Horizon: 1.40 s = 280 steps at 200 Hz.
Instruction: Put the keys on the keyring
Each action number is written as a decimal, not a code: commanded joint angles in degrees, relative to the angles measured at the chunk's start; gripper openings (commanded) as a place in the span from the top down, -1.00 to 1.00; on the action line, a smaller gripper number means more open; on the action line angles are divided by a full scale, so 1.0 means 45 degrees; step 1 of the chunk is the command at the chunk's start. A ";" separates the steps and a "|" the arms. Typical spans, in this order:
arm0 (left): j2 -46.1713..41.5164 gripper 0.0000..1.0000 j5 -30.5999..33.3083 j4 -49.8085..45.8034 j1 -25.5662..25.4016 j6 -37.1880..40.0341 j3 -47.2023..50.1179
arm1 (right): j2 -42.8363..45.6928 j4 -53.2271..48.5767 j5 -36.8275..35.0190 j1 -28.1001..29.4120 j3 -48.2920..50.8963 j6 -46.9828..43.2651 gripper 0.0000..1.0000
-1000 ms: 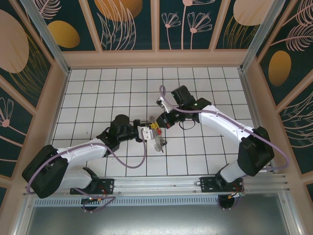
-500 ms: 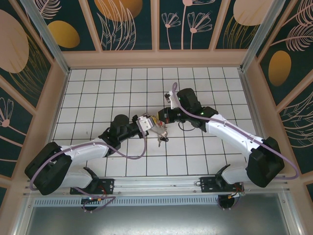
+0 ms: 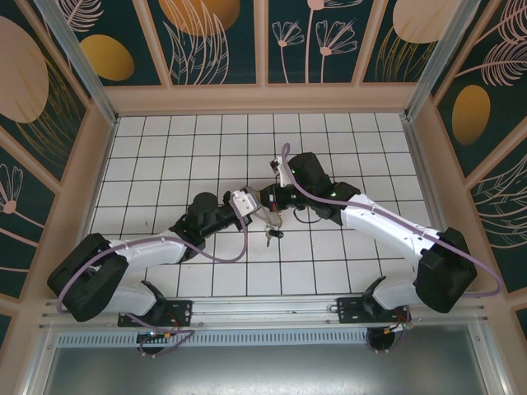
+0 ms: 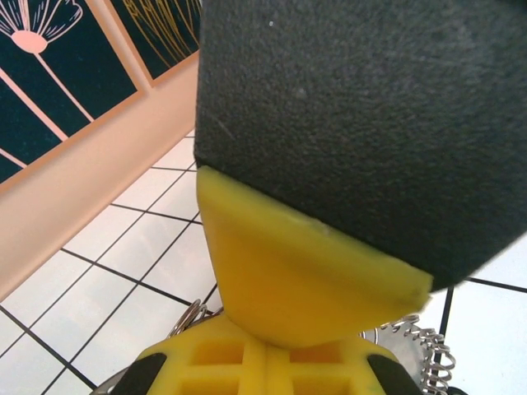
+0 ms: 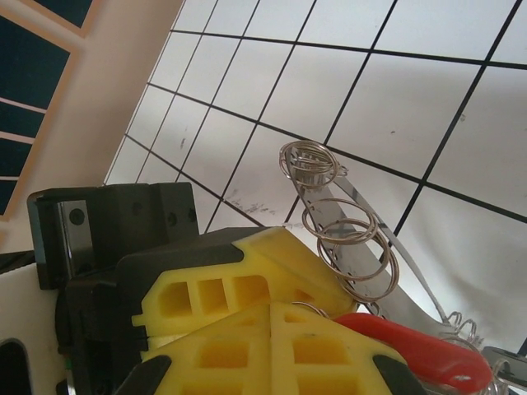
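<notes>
Keyring [image 5: 372, 229] looks like a thin, flat silvery band up close in the right wrist view, with little wire split rings threaded along it. I count three rings clearly, stacked one after another, plus a smaller coil at the far lower right that's too cut off to be sure about. One bright red tag [image 5: 412, 352] sits just beside the right gripper [image 5: 272, 346]. From the top camera the whole bundle is held off the white tiled table [image 3: 165, 148], near the middle, right where the two arms meet. A small clump of keys [image 3: 270, 235] dangles just below that spot, too tiny to count. Left gripper [image 3: 252, 206] is pinched tight, with bits of coiled wire peeking out on both sides of its yellow fingertips in its own view. The right one is squeezed closed too. Can't honestly tell which piece each claw is clamping, since the two tips are pressed up against each other.
</notes>
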<state>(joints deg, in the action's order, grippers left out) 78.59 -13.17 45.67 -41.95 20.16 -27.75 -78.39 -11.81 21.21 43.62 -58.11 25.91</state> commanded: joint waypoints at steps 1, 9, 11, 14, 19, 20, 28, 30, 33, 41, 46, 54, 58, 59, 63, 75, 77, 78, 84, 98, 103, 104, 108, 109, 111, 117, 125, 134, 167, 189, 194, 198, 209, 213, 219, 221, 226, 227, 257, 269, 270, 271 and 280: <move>-0.0019 1.00 0.0450 0.2635 0.0085 -0.0438 -0.0377 | -0.0212 -0.1076 0.0292 0.0361 -0.0264 0.0094 1.00; 0.0004 1.00 0.0463 0.2856 0.0102 -0.0445 -0.0340 | -0.0212 -0.1203 0.0286 0.0347 -0.0390 0.0035 1.00; 0.0009 1.00 0.0465 0.2912 0.0089 -0.0444 -0.0324 | -0.0230 -0.1227 0.0286 0.0347 -0.0398 0.0026 1.00; 0.0023 1.00 0.0465 0.3007 0.0100 -0.0461 -0.0319 | -0.0236 -0.1282 0.0269 0.0342 -0.0453 0.0006 1.00; 0.0031 1.00 0.0494 0.3146 0.0093 -0.0481 -0.0291 | -0.0236 -0.1365 0.0266 0.0356 -0.0511 -0.0015 1.00; 0.0024 1.00 0.0499 0.3178 0.0099 -0.0479 -0.0285 | -0.0236 -0.1372 0.0256 0.0361 -0.0518 -0.0015 1.00; 0.0050 1.00 0.0517 0.3340 0.0099 -0.0495 -0.0260 | -0.0195 -0.1479 0.0248 0.0328 -0.0617 -0.0069 1.00; 0.0040 1.00 0.0522 0.3389 0.0103 -0.0491 -0.0260 | -0.0187 -0.1516 0.0238 0.0327 -0.0646 -0.0083 0.98; 0.0022 1.00 0.0524 0.3470 0.0099 -0.0479 -0.0245 | -0.0169 -0.1547 0.0219 0.0327 -0.0689 -0.0095 0.94; 0.0046 1.00 0.0524 0.3649 0.0088 -0.0456 -0.0204 | -0.0101 -0.1607 0.0200 0.0327 -0.0748 -0.0161 0.82; 0.0046 1.00 0.0524 0.3791 0.0091 -0.0439 -0.0173 | -0.0028 -0.1613 0.0214 0.0327 -0.0778 -0.0236 0.78; 0.0056 1.00 0.0543 0.3944 0.0101 -0.0444 -0.0154 | 0.0098 -0.1594 0.0265 0.0327 -0.0779 -0.0368 0.75; 0.0053 1.00 0.0544 0.3962 0.0099 -0.0427 -0.0123 | 0.0174 -0.1595 0.0257 0.0327 -0.0769 -0.0424 0.74; 0.0055 1.00 0.0544 0.3957 0.0112 -0.0423 -0.0123 | 0.0193 -0.1594 0.0262 0.0327 -0.0764 -0.0435 0.74; 0.0022 1.00 0.0544 0.3968 0.0102 -0.0433 -0.0127 | 0.0272 -0.1611 0.0203 0.0327 -0.0757 -0.0467 0.72; 0.0007 1.00 0.0619 0.4068 0.0097 -0.0443 -0.0100 | 0.0536 -0.1678 0.0079 0.0327 -0.0738 -0.0661 0.68; -0.0010 1.00 0.0636 0.4094 0.0103 -0.0454 -0.0093 | 0.0582 -0.1698 0.0005 0.0327 -0.0739 -0.0675 0.67; -0.0006 1.00 0.0638 0.4101 0.0094 -0.0446 -0.0079 | 0.0602 -0.1694 -0.0021 0.0317 -0.0739 -0.0687 0.66; -0.0020 1.00 0.0687 0.4170 0.0087 -0.0469 -0.0036 | 0.0754 -0.1709 -0.0119 0.0317 -0.0721 -0.0740 0.65; -0.0032 1.00 0.0746 0.4416 0.0101 -0.0495 0.0059 | 0.1100 -0.1692 -0.0292 0.0305 -0.0648 -0.0863 0.58; -0.0023 1.00 0.0734 0.4503 0.0090 -0.0494 0.0087 | 0.1209 -0.1672 -0.0270 0.0290 -0.0614 -0.0934 0.54; -0.0022 1.00 0.0736 0.4521 0.0088 -0.0515 0.0079 | 0.1219 -0.1672 -0.0256 0.0289 -0.0618 -0.0944 0.54; -0.0008 1.00 0.0756 0.4597 0.0103 -0.0552 0.0109 | 0.1254 -0.1714 -0.0252 0.0274 -0.0610 -0.1022 0.51; -0.0015 1.00 0.0757 0.4617 0.0104 -0.0563 0.0120 | 0.1270 -0.1722 -0.0266 0.0271 -0.0616 -0.1046 0.51; -0.0020 1.00 0.0768 0.4656 0.0104 -0.0581 0.0128 | 0.1307 -0.1767 -0.0311 0.0269 -0.0621 -0.1079 0.50; -0.0001 1.00 0.0792 0.4756 0.0094 -0.0641 0.0144 | 0.1403 -0.1853 -0.0440 0.0278 -0.0640 -0.1169 0.47; 0.0006 1.00 0.0817 0.4972 0.0094 -0.0683 0.0222 | 0.1518 -0.1937 -0.0442 0.0253 -0.0660 -0.1351 0.44; 0.0015 1.00 0.0817 0.5249 0.0095 -0.0679 0.0329 | 0.1649 -0.2060 -0.0591 0.0232 -0.0725 -0.1539 0.41; -0.0037 1.00 0.0912 0.5632 0.0090 -0.0632 0.0515 | 0.2332 -0.1995 -0.0785 -0.0221 -0.0740 -0.2384 0.38; -0.0077 1.00 0.0933 0.5886 0.0090 -0.0527 0.0609 | 0.2859 -0.1872 -0.0861 -0.0836 -0.0814 -0.2946 0.34; -0.0087 1.00 0.0934 0.5886 0.0094 -0.0487 0.0620 | 0.2951 -0.1840 -0.0754 -0.0990 -0.0818 -0.3106 0.33; -0.0096 1.00 0.0918 0.5868 0.0103 -0.0440 0.0619 | 0.2999 -0.1860 -0.0669 -0.1155 -0.0851 -0.3230 0.32; -0.0130 1.00 0.0857 0.5886 0.0088 -0.0361 0.0639 | 0.3064 -0.1936 -0.0481 -0.1570 -0.0951 -0.3674 0.30; -0.0149 1.00 0.0833 0.5886 0.0102 -0.0332 0.0639 | 0.3066 -0.1991 -0.0403 -0.1660 -0.0997 -0.3898 0.29; -0.0140 1.00 0.0817 0.5886 0.0089 -0.0302 0.0638 | 0.3007 -0.2127 -0.0499 -0.1755 -0.1076 -0.4253 0.27; -0.0144 1.00 0.0798 0.5896 0.0101 -0.0272 0.0643 | 0.2967 -0.2152 -0.0584 -0.1761 -0.1112 -0.4356 0.27; -0.0159 1.00 0.0780 0.5890 0.0103 -0.0243 0.0657 | 0.2888 -0.2228 -0.0768 -0.1784 -0.1171 -0.4664 0.25; -0.0159 1.00 0.0779 0.5888 0.0104 -0.0243 0.0657 | 0.2859 -0.2243 -0.0798 -0.1793 -0.1180 -0.4733 0.25; -0.0272 1.00 0.0666 0.5984 0.0094 -0.0085 0.0722 | 0.2294 -0.1910 -0.1086 -0.1818 -0.1287 -0.6273 0.13; -0.0315 1.00 0.0585 0.5967 0.0092 -0.0004 0.0754 | 0.2129 -0.1542 -0.0637 -0.1802 -0.1250 -0.7419 0.05; -0.0325 1.00 0.0574 0.5966 0.0088 0.0004 0.0755 | 0.2118 -0.1519 -0.0605 -0.1812 -0.1239 -0.7526 0.05; -0.0330 1.00 0.0569 0.5965 0.0087 0.0017 0.0755 | 0.2093 -0.1478 -0.0560 -0.1817 -0.1233 -0.7619 0.04; -0.0383 1.00 0.0481 0.5998 0.0096 0.0086 0.0790 | 0.2033 -0.1197 -0.0269 -0.1812 -0.1209 -0.8430 0.03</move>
<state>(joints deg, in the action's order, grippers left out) 78.78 -10.00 67.53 -41.78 19.25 -24.47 -68.01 -20.38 17.67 35.57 -62.41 -0.30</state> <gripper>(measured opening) 0.061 0.475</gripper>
